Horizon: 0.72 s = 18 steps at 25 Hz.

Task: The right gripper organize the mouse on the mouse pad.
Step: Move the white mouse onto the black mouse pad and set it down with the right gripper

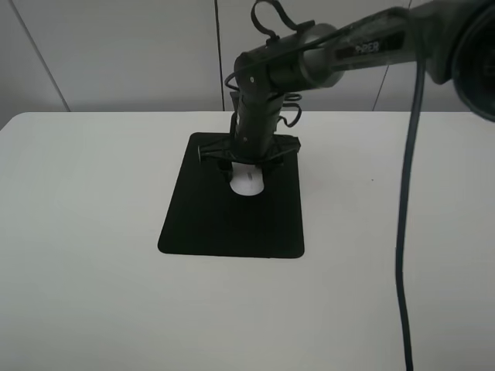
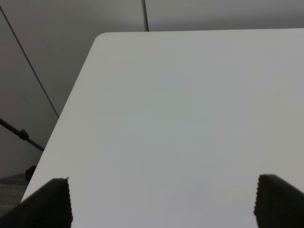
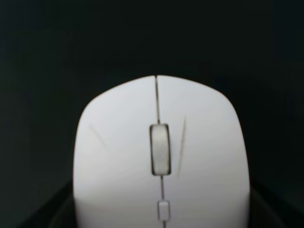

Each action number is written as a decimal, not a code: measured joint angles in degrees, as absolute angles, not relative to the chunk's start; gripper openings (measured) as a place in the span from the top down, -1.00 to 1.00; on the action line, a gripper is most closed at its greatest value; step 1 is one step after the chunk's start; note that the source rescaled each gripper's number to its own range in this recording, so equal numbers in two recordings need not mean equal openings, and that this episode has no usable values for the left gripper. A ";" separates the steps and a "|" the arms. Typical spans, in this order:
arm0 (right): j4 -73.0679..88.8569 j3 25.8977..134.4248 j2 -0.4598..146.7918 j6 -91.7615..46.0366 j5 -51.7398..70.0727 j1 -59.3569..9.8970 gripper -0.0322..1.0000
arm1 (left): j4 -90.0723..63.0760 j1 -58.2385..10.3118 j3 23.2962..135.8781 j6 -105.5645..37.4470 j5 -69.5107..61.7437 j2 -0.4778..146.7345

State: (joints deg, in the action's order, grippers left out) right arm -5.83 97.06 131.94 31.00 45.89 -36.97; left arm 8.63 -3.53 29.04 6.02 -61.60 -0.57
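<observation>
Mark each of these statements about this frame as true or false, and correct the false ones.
1. The mouse lies on the mouse pad. True.
2. The mouse is black. False: it is white, with a grey scroll wheel.
3. The right hand is down over the mouse. True.
4. The left hand holds the mouse. False: its fingers stand apart over the bare white table and hold nothing.
5. The mouse pad hangs over the table's edge. False: in the high view it lies wholly on the table, away from every edge.
</observation>
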 joint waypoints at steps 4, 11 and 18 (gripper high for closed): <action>-5.98 100.58 134.67 33.43 47.26 -36.97 0.90 | 8.63 -3.53 29.04 6.02 -61.60 -0.57; -10.20 102.79 136.92 36.24 47.71 -36.97 0.90 | 9.27 -3.53 29.04 6.02 -61.60 -0.57; -10.49 103.29 137.57 36.31 47.80 -36.97 0.90 | 9.33 -3.53 29.04 6.02 -61.60 -0.57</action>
